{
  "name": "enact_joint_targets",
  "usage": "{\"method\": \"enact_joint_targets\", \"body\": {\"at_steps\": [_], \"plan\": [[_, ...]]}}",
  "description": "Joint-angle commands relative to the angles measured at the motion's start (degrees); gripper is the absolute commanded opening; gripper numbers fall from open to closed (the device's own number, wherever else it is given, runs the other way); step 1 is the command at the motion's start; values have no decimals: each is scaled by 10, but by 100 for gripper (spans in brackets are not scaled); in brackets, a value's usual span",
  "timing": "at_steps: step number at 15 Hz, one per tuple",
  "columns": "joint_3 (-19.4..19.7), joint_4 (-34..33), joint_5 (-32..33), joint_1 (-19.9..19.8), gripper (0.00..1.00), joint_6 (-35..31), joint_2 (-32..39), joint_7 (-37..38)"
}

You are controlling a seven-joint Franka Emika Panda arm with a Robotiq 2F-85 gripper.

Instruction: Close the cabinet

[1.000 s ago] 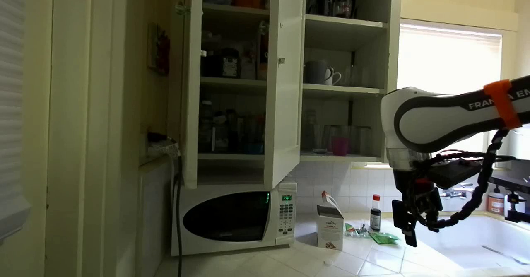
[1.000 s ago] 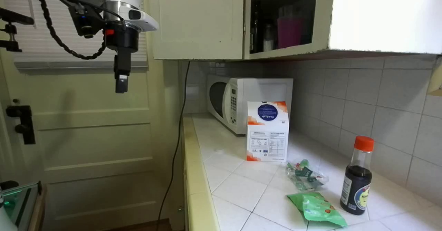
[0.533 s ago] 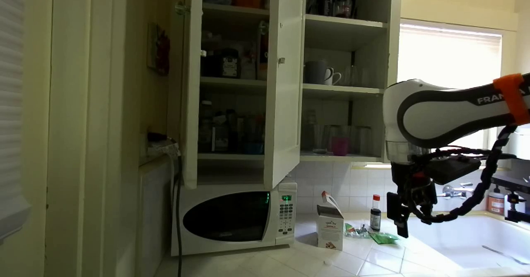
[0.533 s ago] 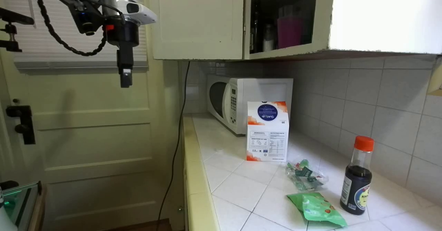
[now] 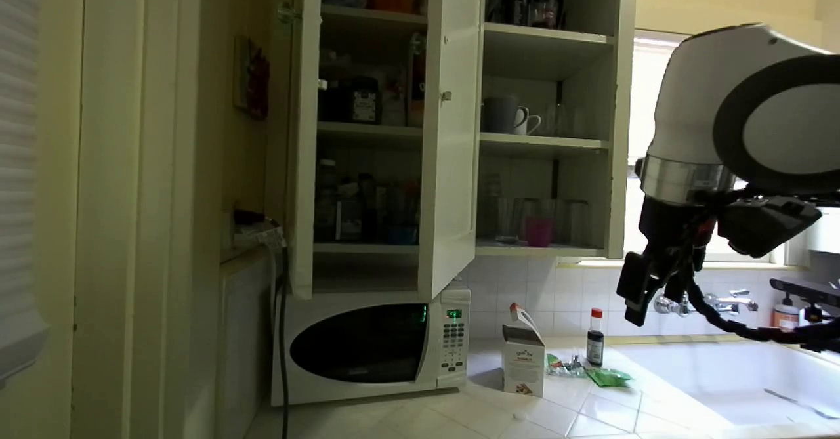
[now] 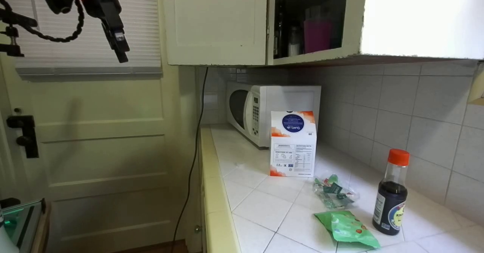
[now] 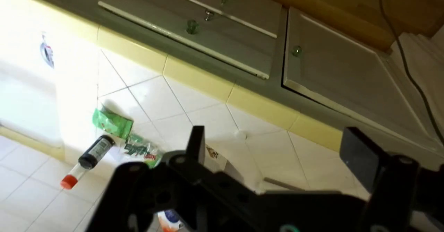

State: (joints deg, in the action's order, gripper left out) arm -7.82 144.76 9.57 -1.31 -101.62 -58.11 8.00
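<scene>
The cream-white cabinet (image 5: pixel 617 98) has two doors swung open. Its left door (image 5: pixel 303 183) shows nearly edge-on. The middle door (image 5: pixel 456 163) sticks out and also shows in an exterior view (image 6: pixel 217 22). Shelves hold mugs, glasses, jars and a pink cup (image 5: pixel 539 231). My gripper (image 5: pixel 656 300) hangs right of the cabinet, apart from both doors, and tilts. It also shows before the window blind in an exterior view (image 6: pixel 123 54). In the wrist view, the gripper (image 7: pixel 274 131) is wide open with nothing between its fingers (image 7: pixel 359 155). The upper cabinet is out of the wrist view.
The white microwave (image 5: pixel 371 347) stands below the open doors. A cardboard box (image 6: pixel 293 147), a dark bottle (image 6: pixel 391 204), a green packet (image 6: pixel 348 228) and a clear wrapper (image 6: pixel 332 192) are on the tiled counter (image 6: pixel 261 211). A sink (image 5: pixel 709 373) lies at the right. A cord (image 6: pixel 189 177) hangs down.
The arm has risen and drawn away from the cabinet, and the gripper has tilted from nearly upright to slanted. The cabinet doors have not moved.
</scene>
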Motion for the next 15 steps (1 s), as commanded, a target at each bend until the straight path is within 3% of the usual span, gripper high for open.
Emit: {"method": "enact_joint_targets", "body": {"at_steps": [1,11,15], "plan": [[-22,13,4,10,100,-32,-45,30],[-37,50,-20,57,100,-274,-93,20],[-44,29,-16,48,100,-263,-78,12]]}}
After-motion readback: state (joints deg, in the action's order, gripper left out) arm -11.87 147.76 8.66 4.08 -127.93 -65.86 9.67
